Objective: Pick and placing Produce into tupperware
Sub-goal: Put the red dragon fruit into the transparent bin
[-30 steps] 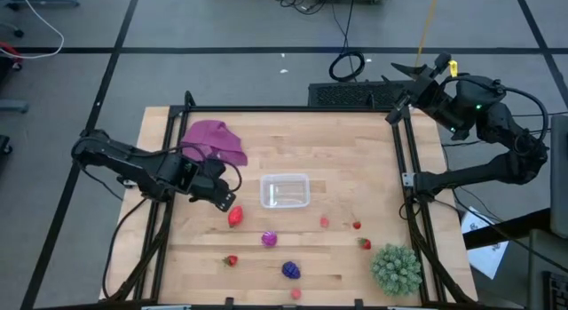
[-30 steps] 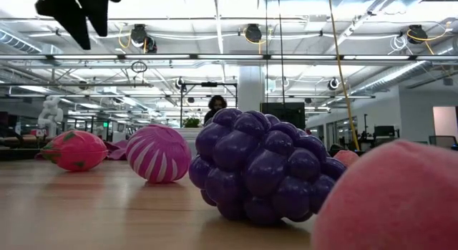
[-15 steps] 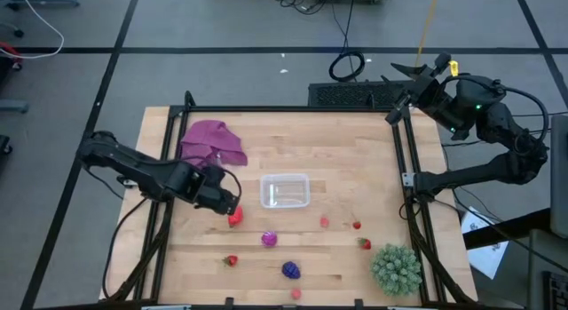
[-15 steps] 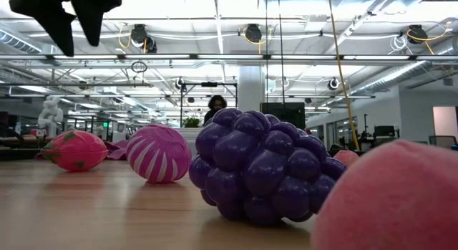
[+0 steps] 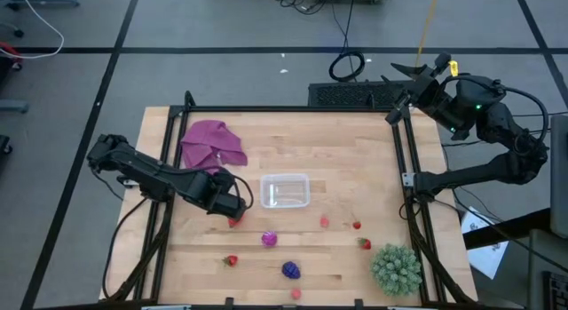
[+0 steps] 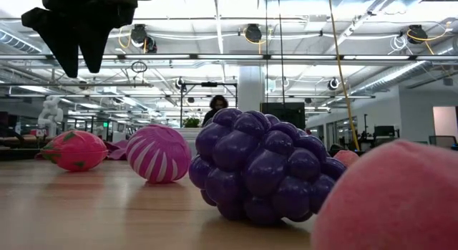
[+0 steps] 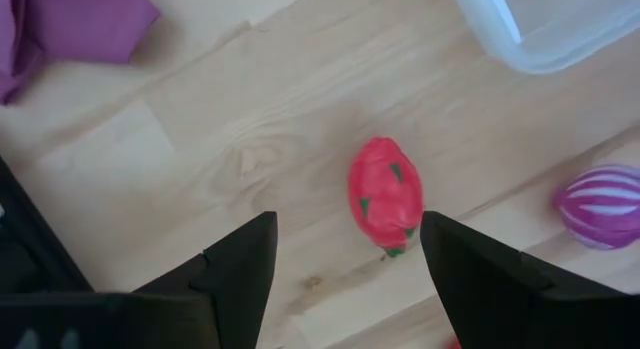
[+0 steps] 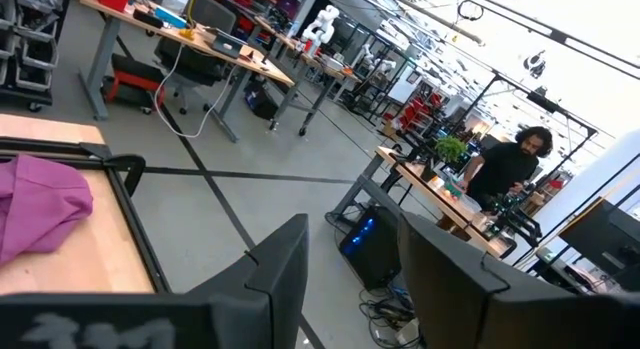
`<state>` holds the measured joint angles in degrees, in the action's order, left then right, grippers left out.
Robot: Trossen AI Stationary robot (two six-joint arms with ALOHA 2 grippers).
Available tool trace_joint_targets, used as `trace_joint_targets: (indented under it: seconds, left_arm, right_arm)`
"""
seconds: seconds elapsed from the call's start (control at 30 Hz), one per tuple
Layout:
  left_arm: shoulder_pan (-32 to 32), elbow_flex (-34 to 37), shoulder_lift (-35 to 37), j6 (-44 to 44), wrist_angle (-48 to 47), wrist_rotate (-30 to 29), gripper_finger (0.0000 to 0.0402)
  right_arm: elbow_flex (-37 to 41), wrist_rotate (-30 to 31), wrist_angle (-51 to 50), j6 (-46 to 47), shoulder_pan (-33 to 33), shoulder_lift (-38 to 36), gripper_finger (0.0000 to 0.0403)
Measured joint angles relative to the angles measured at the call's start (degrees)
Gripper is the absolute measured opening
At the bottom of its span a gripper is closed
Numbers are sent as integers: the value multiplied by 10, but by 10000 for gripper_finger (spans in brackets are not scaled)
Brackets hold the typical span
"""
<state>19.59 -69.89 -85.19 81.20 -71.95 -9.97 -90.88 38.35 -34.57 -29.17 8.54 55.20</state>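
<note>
My left gripper (image 5: 232, 209) hangs open just above the red strawberry-like fruit (image 7: 385, 207), which lies on its side on the wood between and slightly ahead of the two fingers, untouched. The clear tupperware (image 5: 285, 190) sits just to its right. A magenta striped fruit (image 5: 269, 240), a dark blue-purple one (image 5: 290, 270), a pale pink one (image 5: 295, 293) and small red ones (image 5: 231, 260) (image 5: 365, 244) lie toward the near edge. My right gripper (image 5: 406, 75) waits open, raised beyond the table's far right corner.
A purple cloth (image 5: 213, 143) lies at the far left of the table and a green spiky plant (image 5: 396, 268) stands at the near right corner. Black frame rails (image 5: 410, 177) run along the left and right sides. A person (image 8: 505, 169) stands in the room beyond.
My left gripper has moved slightly nearer, coming down over the red strawberry-like fruit, which it now partly covers in the high view. It has stayed open. The fruits and the tub have kept their places.
</note>
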Motion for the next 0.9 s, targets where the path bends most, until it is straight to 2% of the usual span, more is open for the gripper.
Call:
trace_joint_targets:
  seconds: [0.5, 0.9]
  left_arm:
    - [7, 0, -14, 74, 3, -1, 255]
    - [13, 0, -83, 91, 64, 33, 307]
  right_arm:
    - [0, 0, 0, 0, 0, 0, 148]
    - [0, 0, 0, 0, 0, 0, 148]
